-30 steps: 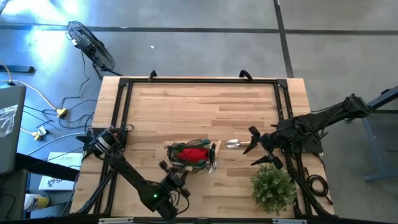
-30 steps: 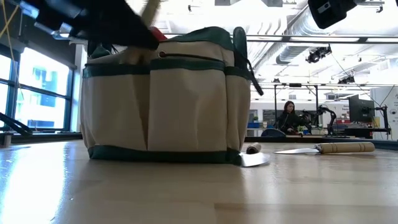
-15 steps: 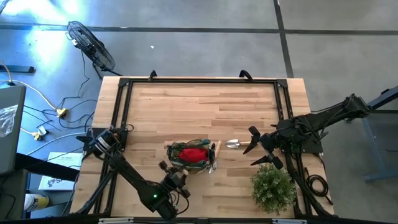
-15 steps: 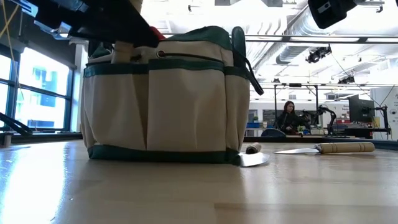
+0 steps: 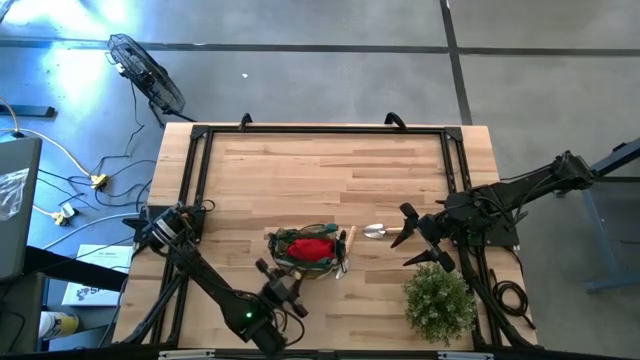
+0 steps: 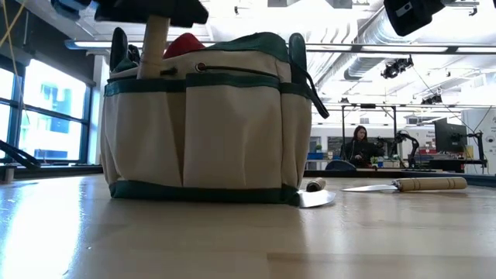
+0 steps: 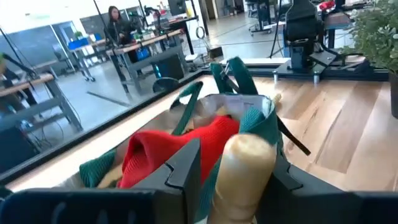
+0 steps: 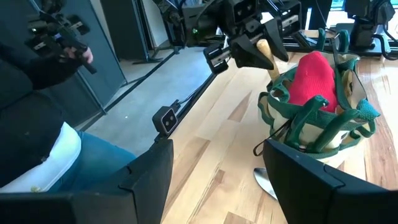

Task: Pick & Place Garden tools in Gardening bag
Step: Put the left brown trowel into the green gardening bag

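A pale wooden plank table (image 5: 330, 165) stands on grey concrete floor (image 5: 300, 60); a black floor fan (image 5: 147, 75) nearby, bright windows (image 6: 43, 108) and ceiling ducts (image 6: 372, 39) beyond.

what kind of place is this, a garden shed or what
Most likely a robotics lab or workshop, not a shed: exposed ceiling ducts, workbenches with monitors behind the wooden table, and a floor fan with loose cables on concrete.

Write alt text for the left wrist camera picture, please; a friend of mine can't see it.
The left gripper holds a pale wooden tool handle upright over the open gardening bag, tan with dark green trim, which holds a red fabric piece. The bag stands on a wooden table, with a workshop and a seated person behind.
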